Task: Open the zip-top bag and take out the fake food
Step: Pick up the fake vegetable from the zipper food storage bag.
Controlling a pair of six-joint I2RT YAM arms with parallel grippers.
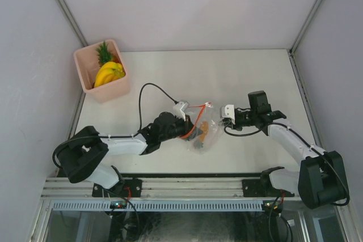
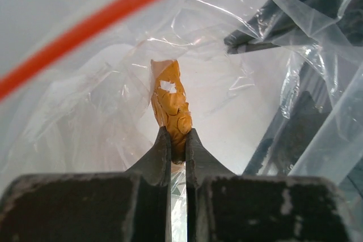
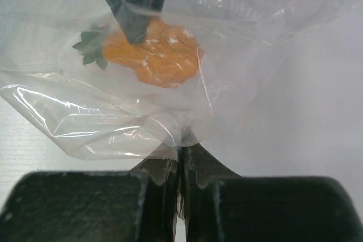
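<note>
The clear zip-top bag point(image 1: 207, 118) lies at the table's middle, its red-orange zip strip point(image 2: 85, 26) toward the far side. My left gripper point(image 1: 191, 130) reaches inside the bag and is shut point(image 2: 177, 140) on a small orange piece of fake food point(image 2: 173, 103). My right gripper point(image 1: 220, 120) is shut point(image 3: 181, 147) on the bag's plastic point(image 3: 85, 117) at its right edge. The right wrist view shows the orange piece with green leaves point(image 3: 156, 58) through the plastic, with a dark finger of the left gripper point(image 3: 136, 4) on it. A yellow banana bunch point(image 1: 109, 73) and a pineapple point(image 1: 104, 54) lie in the pink bin.
The pink square bin point(image 1: 91, 77) stands at the table's far left corner. A black cable point(image 1: 144, 97) loops above the left arm. White walls enclose the table on three sides. A metal rail runs along the near edge.
</note>
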